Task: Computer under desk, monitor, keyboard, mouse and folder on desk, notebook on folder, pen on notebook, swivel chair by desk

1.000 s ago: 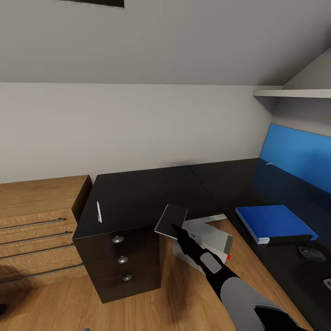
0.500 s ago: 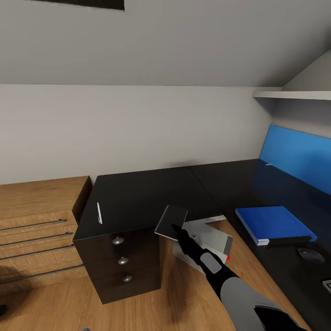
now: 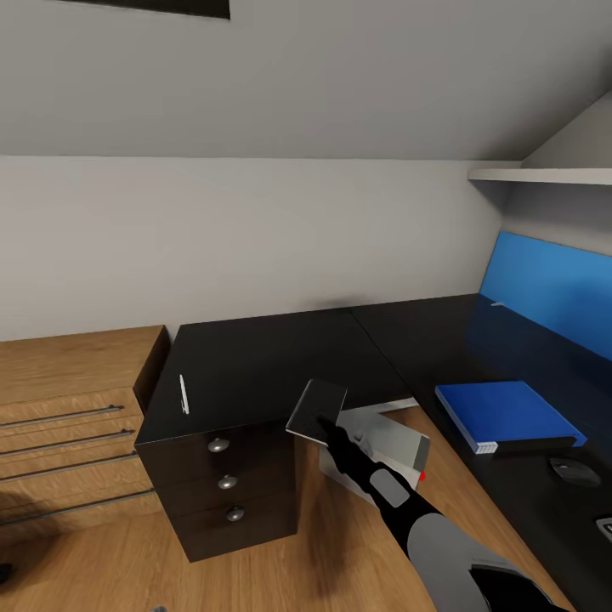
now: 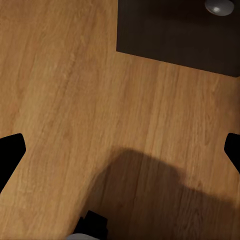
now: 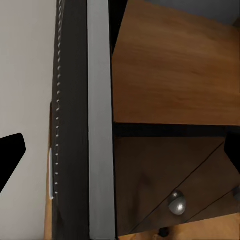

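Black desk (image 3: 280, 357) holds pen (image 3: 183, 393), blue folder (image 3: 506, 412); right fingers (image 3: 321, 419) apart around the notebook (image 3: 316, 409), left fingers (image 4: 10, 152) apart

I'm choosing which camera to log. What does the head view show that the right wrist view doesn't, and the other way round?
The head view adds the pen lying on top of the black drawer unit, the blue folder and the mouse on the desk, the pale computer below its edge, and the right hand at the tilted notebook. The right wrist view adds the notebook's edge up close, with a row of pale dots along it. Both share the notebook and the drawer unit's front with a round knob.
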`<state>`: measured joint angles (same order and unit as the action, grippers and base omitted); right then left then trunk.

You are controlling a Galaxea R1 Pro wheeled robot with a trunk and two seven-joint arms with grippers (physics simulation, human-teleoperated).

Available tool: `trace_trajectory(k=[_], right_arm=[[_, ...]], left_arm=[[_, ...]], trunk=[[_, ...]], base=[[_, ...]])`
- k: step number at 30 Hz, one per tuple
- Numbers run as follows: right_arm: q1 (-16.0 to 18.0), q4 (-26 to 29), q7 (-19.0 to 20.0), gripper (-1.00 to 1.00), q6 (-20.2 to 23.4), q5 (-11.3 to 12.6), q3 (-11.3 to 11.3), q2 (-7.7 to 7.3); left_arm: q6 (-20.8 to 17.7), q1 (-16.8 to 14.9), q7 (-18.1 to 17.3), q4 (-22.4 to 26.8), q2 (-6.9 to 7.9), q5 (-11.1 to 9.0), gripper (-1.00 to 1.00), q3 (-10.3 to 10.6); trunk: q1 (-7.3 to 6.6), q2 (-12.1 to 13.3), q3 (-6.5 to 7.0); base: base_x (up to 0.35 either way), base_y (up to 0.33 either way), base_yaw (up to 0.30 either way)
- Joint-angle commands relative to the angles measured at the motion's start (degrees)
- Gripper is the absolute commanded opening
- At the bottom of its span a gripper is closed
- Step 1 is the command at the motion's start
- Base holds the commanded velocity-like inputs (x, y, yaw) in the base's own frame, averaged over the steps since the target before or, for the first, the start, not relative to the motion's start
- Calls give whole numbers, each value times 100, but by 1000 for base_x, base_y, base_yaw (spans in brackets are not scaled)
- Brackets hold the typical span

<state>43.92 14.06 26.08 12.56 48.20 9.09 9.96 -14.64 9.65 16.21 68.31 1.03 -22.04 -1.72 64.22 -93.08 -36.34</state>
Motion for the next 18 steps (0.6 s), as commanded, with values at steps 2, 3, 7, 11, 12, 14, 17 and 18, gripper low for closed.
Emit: trace_trajectory(k=[2, 3, 7, 11, 12, 14, 17, 18], right_arm=[[3, -8, 11, 100, 53, 22, 41, 4], [3, -11, 11, 100, 53, 22, 37, 4], [3, -15, 11, 100, 52, 22, 28, 4], [3, -14, 6, 100, 47, 22, 25, 4], [3, -13, 5, -100, 46, 22, 24, 4], [3, -11, 3, -100, 45, 22, 23, 4], [3, -10, 8, -100, 45, 22, 24, 4], [3, -10, 9, -100, 45, 22, 27, 4]], left_arm=[[-22, 1, 32, 10, 2, -55, 100, 5], [-22, 1, 33, 11, 2, -55, 100, 5], [-22, 1, 33, 11, 2, -55, 100, 5], [-22, 1, 33, 11, 2, -55, 100, 5], [-22, 1, 33, 9, 2, -55, 100, 5], [-22, 0, 32, 13, 2, -55, 100, 5], [-22, 1, 35, 12, 4, -55, 100, 5], [-22, 1, 34, 13, 7, -58, 100, 2]], trunk=[[0, -3, -4], [0, -3, -4], [0, -3, -4], [0, -3, -4], [0, -3, -4], [0, -3, -4], [0, -3, -4], [0, -3, -4]], base=[[0, 0, 0], [0, 0, 0], [0, 0, 0], [0, 0, 0], [0, 0, 0], [0, 0, 0], [0, 0, 0], [0, 0, 0]])
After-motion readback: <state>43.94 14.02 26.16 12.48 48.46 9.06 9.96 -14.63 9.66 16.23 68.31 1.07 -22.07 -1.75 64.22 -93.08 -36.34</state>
